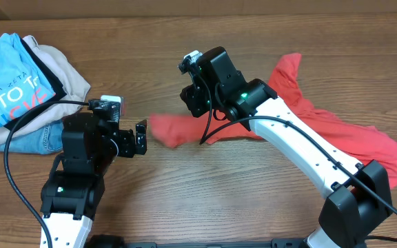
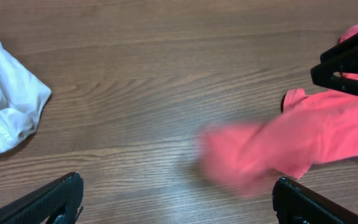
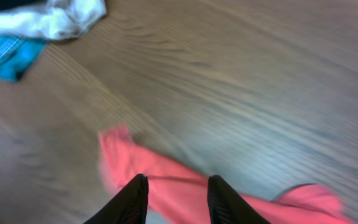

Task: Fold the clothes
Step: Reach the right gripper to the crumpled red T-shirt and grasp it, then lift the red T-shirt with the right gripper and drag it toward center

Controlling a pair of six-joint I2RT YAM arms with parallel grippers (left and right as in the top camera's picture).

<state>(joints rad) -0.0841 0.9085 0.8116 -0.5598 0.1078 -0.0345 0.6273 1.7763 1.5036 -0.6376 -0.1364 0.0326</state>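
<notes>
The red shirt (image 1: 371,141) lies rumpled on the tabletop (image 1: 253,200), the right claw (image 3: 178,190) opening above it; the left claw (image 2: 176,186) hangs open, empty, nearby. The cloth should be spread flat before any fold is made.
</notes>
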